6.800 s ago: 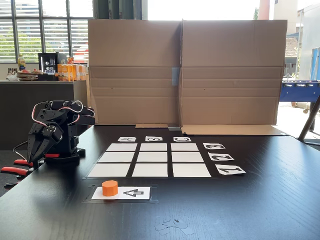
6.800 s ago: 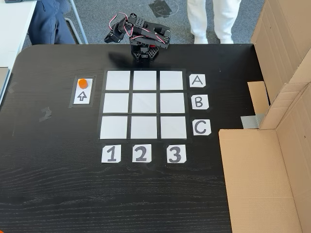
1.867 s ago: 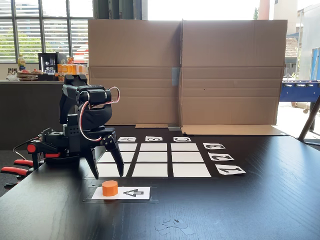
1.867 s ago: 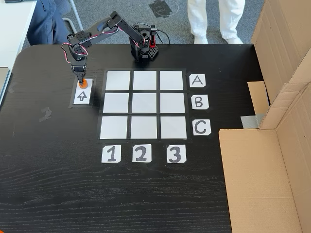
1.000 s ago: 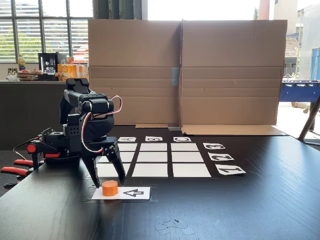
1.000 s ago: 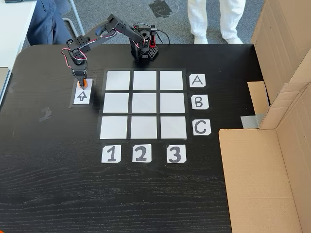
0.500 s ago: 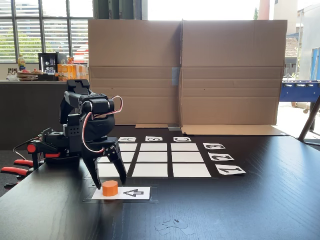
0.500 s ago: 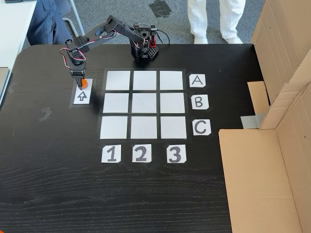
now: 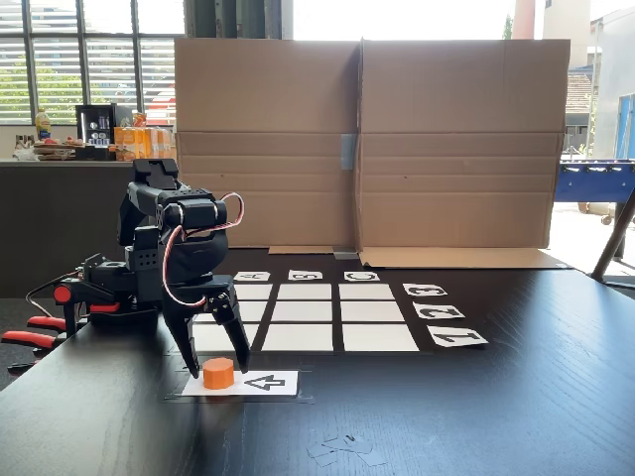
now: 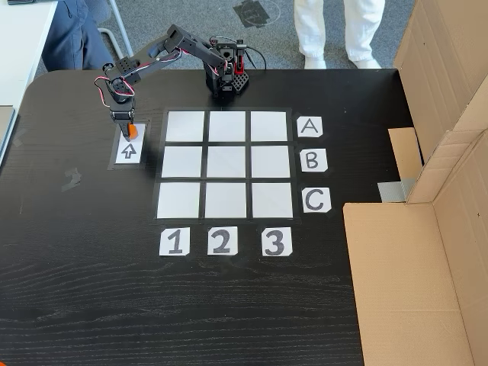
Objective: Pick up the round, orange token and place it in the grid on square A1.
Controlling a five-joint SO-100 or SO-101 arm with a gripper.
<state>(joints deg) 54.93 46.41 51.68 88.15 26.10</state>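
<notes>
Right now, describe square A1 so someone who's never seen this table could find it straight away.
In the top-down fixed view, find the grid of nine white rectangles on the black table. Square A1 is its corner cell in the A card's row and the 1 card's column, nearest the arrow card. Unlike that card, it is blank.

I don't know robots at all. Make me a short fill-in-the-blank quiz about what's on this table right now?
1. The token is coloured ____.
2. The token rests on the card with a black ____.
3. The gripper has its fingers on either ____ of the token.
4. The grid has ____ white cells.

Missing words: orange; arrow; side; nine
</notes>
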